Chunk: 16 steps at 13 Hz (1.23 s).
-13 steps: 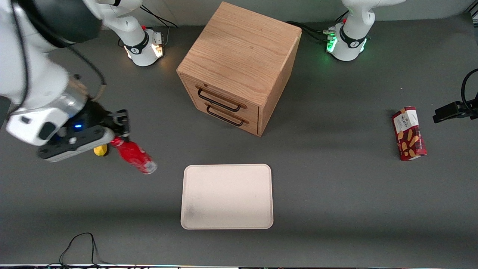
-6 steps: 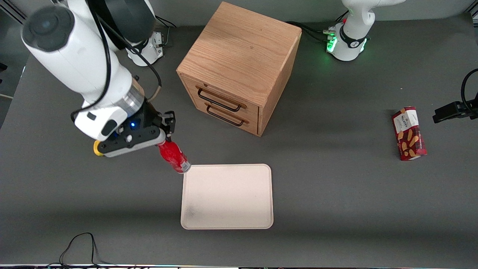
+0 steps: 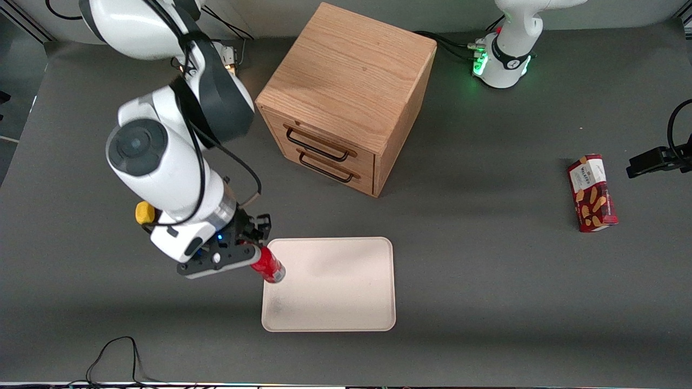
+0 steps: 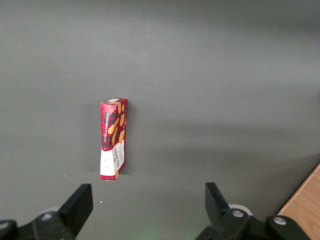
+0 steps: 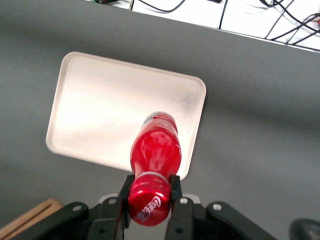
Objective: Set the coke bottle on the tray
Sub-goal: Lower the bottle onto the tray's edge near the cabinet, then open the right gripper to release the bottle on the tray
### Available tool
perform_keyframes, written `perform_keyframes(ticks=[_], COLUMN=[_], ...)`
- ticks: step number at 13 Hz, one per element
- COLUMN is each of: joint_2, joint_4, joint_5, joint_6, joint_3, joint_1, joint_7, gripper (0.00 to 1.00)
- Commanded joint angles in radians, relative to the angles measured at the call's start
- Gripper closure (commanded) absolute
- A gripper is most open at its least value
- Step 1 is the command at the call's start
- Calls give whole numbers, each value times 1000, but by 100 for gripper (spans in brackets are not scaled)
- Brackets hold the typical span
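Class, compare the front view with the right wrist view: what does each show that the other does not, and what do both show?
Only the front view shows the whole wooden drawer cabinet, the biscuit box toward the parked arm's end, and a yellow object beside the working arm. Only the right wrist view shows the cap end of the coke bottle clamped between the fingers. Both show the gripper holding the bottle above the tray near its edge.

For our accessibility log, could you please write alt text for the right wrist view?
The pincer grips a red coke bottle by its neck, holding it above the edge of a cream tray that lies on a grey table.
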Motion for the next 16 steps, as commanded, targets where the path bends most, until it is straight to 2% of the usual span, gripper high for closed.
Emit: perform_keyframes(ticks=[1, 5, 16], joint_2=[59, 136, 250], joint_4=[29, 28, 23], joint_5=[8, 8, 11], joint_6=[82, 165, 200], joint_3=[-1, 3, 9], joint_1=[-28, -32, -34], joint_7=[-6, -17, -82], gripper=[100, 100, 100])
